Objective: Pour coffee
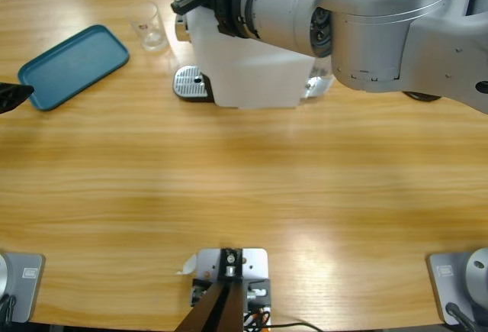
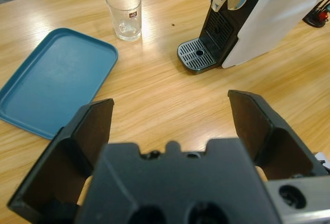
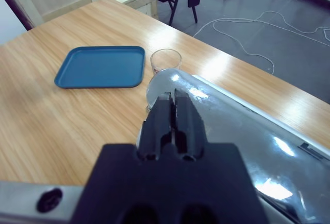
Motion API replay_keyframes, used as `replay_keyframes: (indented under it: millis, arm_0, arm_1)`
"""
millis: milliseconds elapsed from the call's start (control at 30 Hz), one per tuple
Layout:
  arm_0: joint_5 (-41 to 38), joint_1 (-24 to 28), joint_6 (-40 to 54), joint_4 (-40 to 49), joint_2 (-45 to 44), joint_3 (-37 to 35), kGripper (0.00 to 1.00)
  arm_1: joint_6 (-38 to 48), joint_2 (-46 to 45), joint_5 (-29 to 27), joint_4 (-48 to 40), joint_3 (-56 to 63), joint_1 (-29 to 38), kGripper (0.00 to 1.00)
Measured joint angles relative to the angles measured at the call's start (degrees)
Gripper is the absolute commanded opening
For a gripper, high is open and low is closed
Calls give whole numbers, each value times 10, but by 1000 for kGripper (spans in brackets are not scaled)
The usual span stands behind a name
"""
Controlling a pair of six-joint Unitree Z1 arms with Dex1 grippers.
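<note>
Closed right pincer (image 3: 174, 100) over the coffee machine's (image 3: 247, 131) chrome top (glass (image 3: 165, 61), blue tray (image 3: 100, 67) beyond).

Table (image 1: 244, 187) glossy wood; glass (image 2: 124, 14) clear; tray (image 2: 54, 80) matt blue plastic; coffee machine (image 2: 242, 18) chrome-topped.

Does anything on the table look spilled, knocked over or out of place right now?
Nothing stands out. The glass stands upright and empty beside the blue tray, not yet on the coffee machine's drip grate; no spill shows.
</note>
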Motion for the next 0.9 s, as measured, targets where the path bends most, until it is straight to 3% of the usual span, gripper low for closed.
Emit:
replay_keyframes:
  millis: [67, 133, 267, 433, 633, 900]
  arm_0:
    - [0, 0, 1, -5, 0, 3, 951]
    - [6, 0, 2, -17, 0, 11, 950]
    - [43, 0, 35, -66, 10, 22, 950]
    - [79, 3, 89, -142, 86, 23, 950]
    - [74, 43, 88, -250, 209, 24, 955]
    - [-62, 135, 34, -400, 363, 10, 954]
  arm_1:
    - [-19, -20, -1, 20, 8, -1, 820]
    - [-35, -59, -1, 90, 9, -2, 983]
    - [-77, -143, 0, 297, -29, -6, 1000]
    - [-97, -273, 14, 464, -34, -7, 1000]
    - [-97, -408, 19, 519, 53, -8, 1000]
    - [-97, -493, 19, 522, 150, -9, 1000]
